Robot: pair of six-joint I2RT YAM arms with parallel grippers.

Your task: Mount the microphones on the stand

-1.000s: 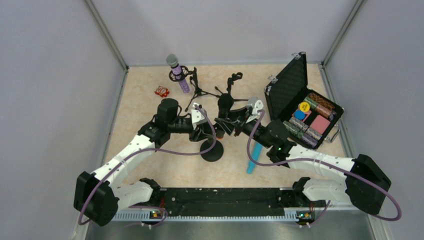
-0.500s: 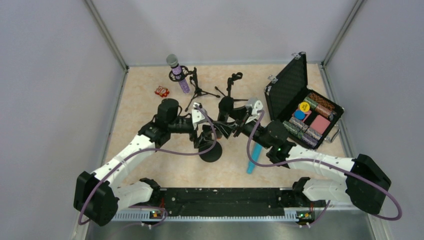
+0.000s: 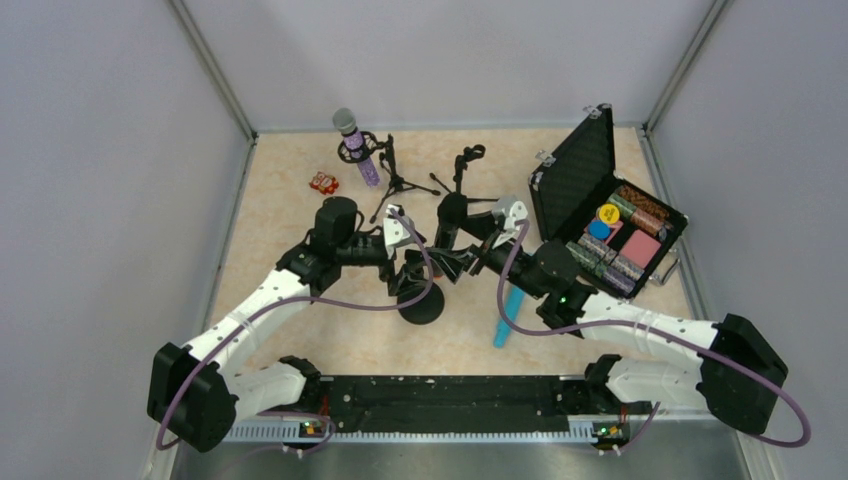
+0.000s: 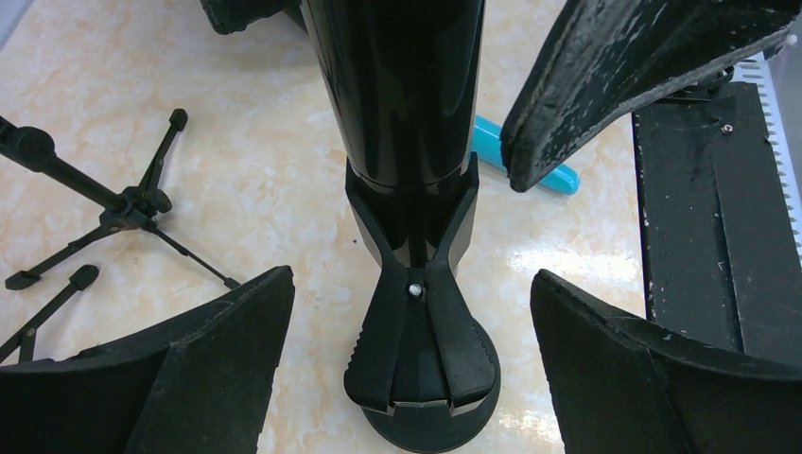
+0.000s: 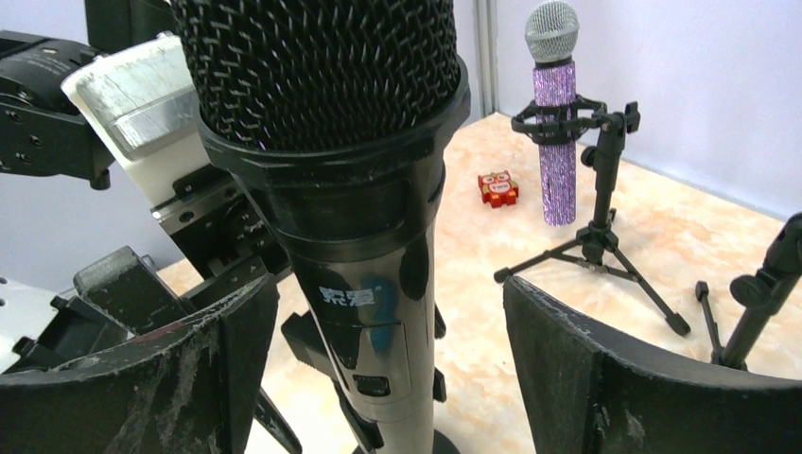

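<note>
Black microphone (image 5: 340, 236) sits in the clip of the round-base stand (image 3: 424, 305), roughly upright, mesh head on top.

Left fingers (image 4: 208, 378): spread wide, either side of the stand's clip, gripping nothing.

Right fingers (image 5: 605, 378): also spread, flanking the mic body just below the head, with a gap on both sides.

Turquoise microphone (image 3: 508, 315): lying flat on the desk (image 3: 290, 220), just right of the stand's base.

Purple microphone (image 3: 358, 150): clipped in a tripod stand (image 3: 395, 180), behind and left of the round-base stand.

Second tripod stand (image 3: 462, 170): directly behind the round-base stand.

Open black case (image 3: 585, 180): well to its right, lid up.

Small red item (image 3: 323, 182): behind-left, near the purple mic.
</note>
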